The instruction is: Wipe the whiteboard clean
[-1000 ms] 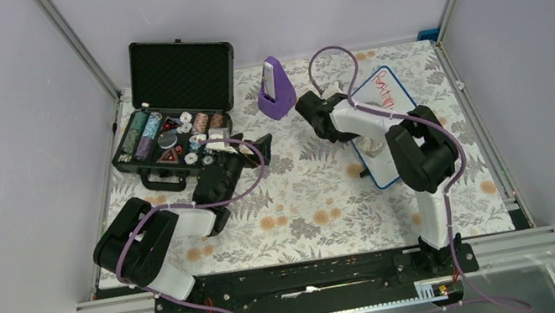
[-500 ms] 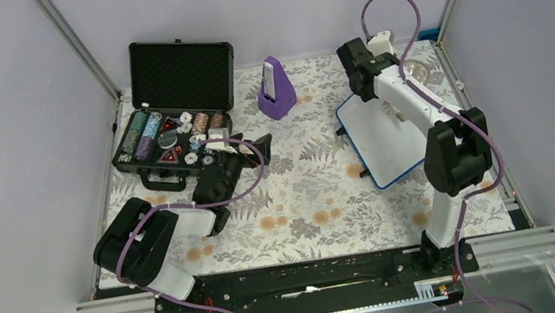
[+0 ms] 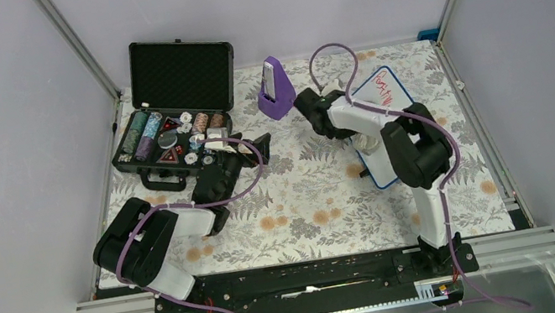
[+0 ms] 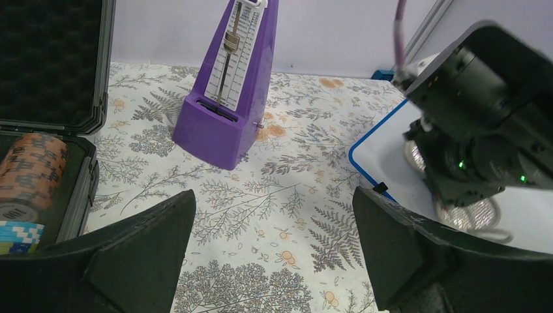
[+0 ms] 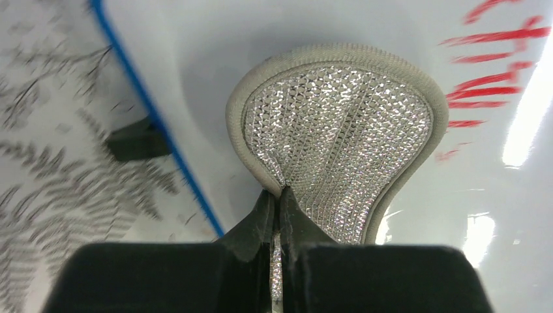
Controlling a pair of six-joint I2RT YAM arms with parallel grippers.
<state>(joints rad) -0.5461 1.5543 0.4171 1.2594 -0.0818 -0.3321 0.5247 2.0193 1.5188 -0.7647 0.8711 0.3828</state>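
Observation:
The whiteboard [image 3: 388, 92], white with a blue rim, lies on the right of the floral table. Red handwriting [image 3: 387, 80] shows at its far end. My right gripper [image 3: 363, 140] is low over the board's left half. In the right wrist view it [image 5: 279, 195] is shut on a silvery mesh pad [image 5: 339, 130] that lies flat on the board [image 5: 195, 65], beside the red strokes [image 5: 495, 62]. My left gripper [image 3: 259, 144] is open and empty near the table's middle, its jaws wide apart [image 4: 274, 202]. The board [image 4: 391, 163] shows to its right.
An open black case [image 3: 169, 136] with poker chips stands at the back left and shows in the left wrist view [image 4: 45, 65]. A purple metronome [image 3: 274, 89] stands at the back middle. Black clips [image 5: 137, 140] sit on the board's left rim. Frame rails bound the table.
Half a second ago the right arm reached over the board's far end; now it is back over the board's left half, as one second ago. The left arm has not moved.

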